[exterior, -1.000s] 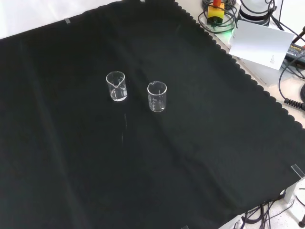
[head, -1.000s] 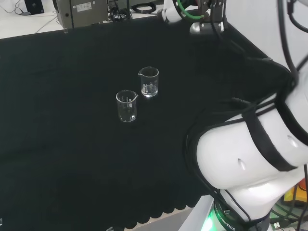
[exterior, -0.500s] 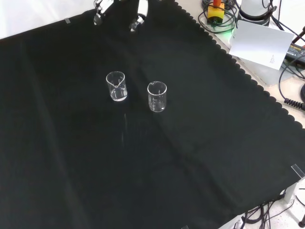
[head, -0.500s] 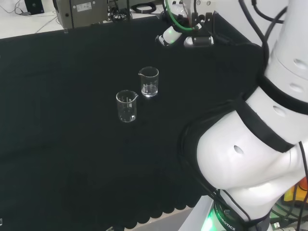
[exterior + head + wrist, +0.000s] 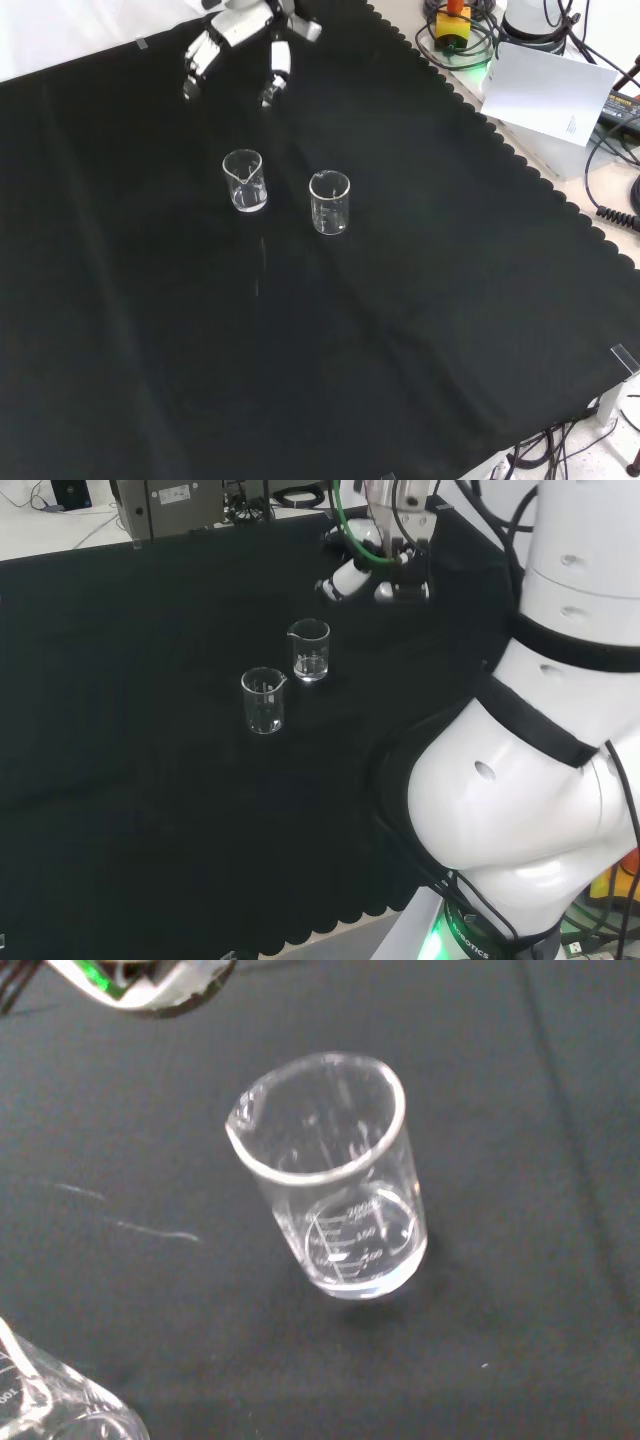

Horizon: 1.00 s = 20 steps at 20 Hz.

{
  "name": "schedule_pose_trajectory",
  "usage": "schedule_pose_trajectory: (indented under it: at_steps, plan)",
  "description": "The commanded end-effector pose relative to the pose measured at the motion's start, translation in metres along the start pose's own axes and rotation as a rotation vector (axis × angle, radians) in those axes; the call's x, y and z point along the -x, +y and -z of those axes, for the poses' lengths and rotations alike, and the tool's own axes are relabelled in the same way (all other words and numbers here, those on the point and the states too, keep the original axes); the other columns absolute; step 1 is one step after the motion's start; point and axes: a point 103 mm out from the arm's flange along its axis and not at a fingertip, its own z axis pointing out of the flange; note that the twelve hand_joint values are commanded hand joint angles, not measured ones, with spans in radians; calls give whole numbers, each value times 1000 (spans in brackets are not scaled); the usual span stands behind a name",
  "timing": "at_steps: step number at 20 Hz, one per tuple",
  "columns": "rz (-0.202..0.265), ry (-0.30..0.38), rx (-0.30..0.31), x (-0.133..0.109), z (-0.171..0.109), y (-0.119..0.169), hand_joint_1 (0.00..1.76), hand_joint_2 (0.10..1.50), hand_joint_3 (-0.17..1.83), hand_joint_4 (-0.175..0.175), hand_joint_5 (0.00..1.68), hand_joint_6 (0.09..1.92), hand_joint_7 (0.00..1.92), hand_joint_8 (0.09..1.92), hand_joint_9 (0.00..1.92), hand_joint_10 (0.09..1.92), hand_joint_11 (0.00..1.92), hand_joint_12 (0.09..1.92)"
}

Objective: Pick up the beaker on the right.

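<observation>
the hand (image 5: 240, 40), fingers spread and holding nothing, hovers beyond two clear glass beakers standing upright on the black cloth (image 5: 120, 780); in the head view the right beaker (image 5: 309, 650) is nearer it, so a level approach should clear the left beaker (image 5: 263, 700).

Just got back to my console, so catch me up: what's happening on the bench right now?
The robot hand hangs open above the far side of the black cloth, holding nothing. Two clear glass beakers stand upright and apart on the cloth. In the head view the right beaker is the one nearer the robot hand; the left beaker stands closer to the camera. The right one holds a little clear liquid, the left one looks empty, and neither is being touched. The pick-up has not yet begun.
</observation>
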Motion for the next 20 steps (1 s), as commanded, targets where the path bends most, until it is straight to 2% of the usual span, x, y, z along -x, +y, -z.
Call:
schedule_pose_trajectory:
  at_steps: [1, 8, 13, 16, 20]
  plan:
    - [71, 122, 28, 16, -37, 29, 825, 582, 669, -17, 417, 87, 243, 624, 419, 634, 220, 1372]
    - [106, 194, 0, 25, -66, 28, 816, 561, 674, -15, 418, 87, 241, 619, 423, 634, 211, 1372]
    - [162, 260, -27, 36, -85, 30, 816, 543, 680, -11, 379, 87, 187, 595, 363, 615, 181, 1374]
    - [193, 289, -14, 40, -96, 31, 810, 529, 684, -8, 332, 87, 119, 569, 296, 603, 131, 1377]
    - [226, 332, -7, 41, -110, 34, 824, 515, 681, -8, 322, 87, 122, 570, 283, 606, 115, 1382]
